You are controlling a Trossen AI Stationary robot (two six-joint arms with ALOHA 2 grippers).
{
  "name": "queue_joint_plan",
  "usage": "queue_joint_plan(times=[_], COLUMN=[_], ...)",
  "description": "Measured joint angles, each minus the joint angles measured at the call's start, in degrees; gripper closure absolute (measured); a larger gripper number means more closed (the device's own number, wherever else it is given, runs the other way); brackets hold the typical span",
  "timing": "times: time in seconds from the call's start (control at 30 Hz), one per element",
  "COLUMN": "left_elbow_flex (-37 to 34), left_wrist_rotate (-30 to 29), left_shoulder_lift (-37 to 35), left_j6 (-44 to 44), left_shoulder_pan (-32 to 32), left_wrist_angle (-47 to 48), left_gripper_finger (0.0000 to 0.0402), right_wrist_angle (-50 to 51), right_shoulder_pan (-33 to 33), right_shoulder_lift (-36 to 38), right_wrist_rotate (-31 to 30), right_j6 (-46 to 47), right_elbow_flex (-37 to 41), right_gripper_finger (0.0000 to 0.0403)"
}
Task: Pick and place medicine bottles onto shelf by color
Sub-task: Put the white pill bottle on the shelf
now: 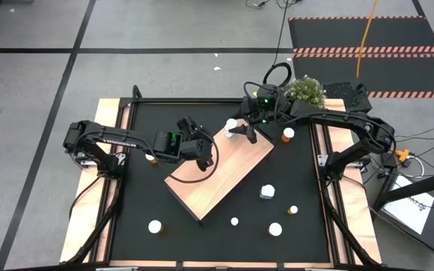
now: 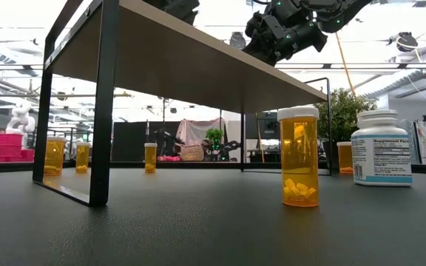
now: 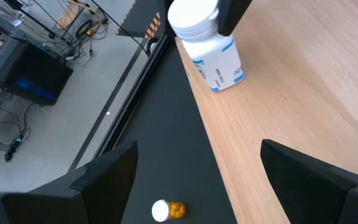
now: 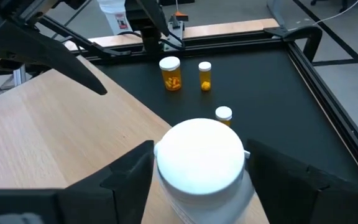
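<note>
shelf: pale wood board on thin dark legs, set at an angle mid-table on the black mat; raised top, so bottles have to be brought down onto it from above.
right arm: comes in from the far right; right gripper sits over the shelf's far corner, fingers either side of a white bottle with a sliver of gap each side. jaws look parted, not clamped. judgement: bottle just set down, release under way.
white bottle: upright on the wood at that far corner, just beside the edge; likely starts the white group there.
left arm: reaches in from the left; left gripper hovers at the shelf's left edge, jaws wide, nothing in them.
orange bottles: one under the left gripper on the mat; one near the far right rail; others loose on the near mat.
other white bottle: one on the near-right mat.
in the way: the two grippers are near each other over the shelf; the left one should wait until the right lifts clear.
plant: small green bush beyond the far rail, out of the work area.
</note>
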State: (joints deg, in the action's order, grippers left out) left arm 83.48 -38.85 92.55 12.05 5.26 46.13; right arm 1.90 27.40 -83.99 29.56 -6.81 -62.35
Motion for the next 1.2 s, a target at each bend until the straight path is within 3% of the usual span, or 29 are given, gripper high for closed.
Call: queue_joint_plan(times=[0.47, 0.83, 1.03, 1.2], left_elbow_flex=[0.0, 0.02, 0.02, 0.02], left_wrist_rotate=[0.0, -0.04, -0.04, -0.05], left_shoulder_lift=[0.0, 0.0, 0.0, -0.64], left_j6=[0.0, -0.14, -0.29, 0.11], left_shoulder_pan=[0.0, 0.49, 0.84, 1.95], left_wrist_angle=[0.0, 0.07, 0.58, 0.97], left_gripper_finger=[0.0062, 0.0062, 0.0062, 0.0062], right_wrist_angle=[-1.28, 1.47, 10.15, 19.32], right_shoulder_pan=[0.0, -1.17, -7.81, -17.92], right_shoulder_lift=[0.72, 8.38, 14.36, 19.05], right_wrist_rotate=[-0.52, -3.01, -11.05, -20.79], right_j6=[-0.35, 2.38, 2.51, 4.76], right_elbow_flex=[0.04, 0.04, 0.04, 0.04], right_gripper_finger=[0.0124, 0.0106, 0.0106, 0.0106])
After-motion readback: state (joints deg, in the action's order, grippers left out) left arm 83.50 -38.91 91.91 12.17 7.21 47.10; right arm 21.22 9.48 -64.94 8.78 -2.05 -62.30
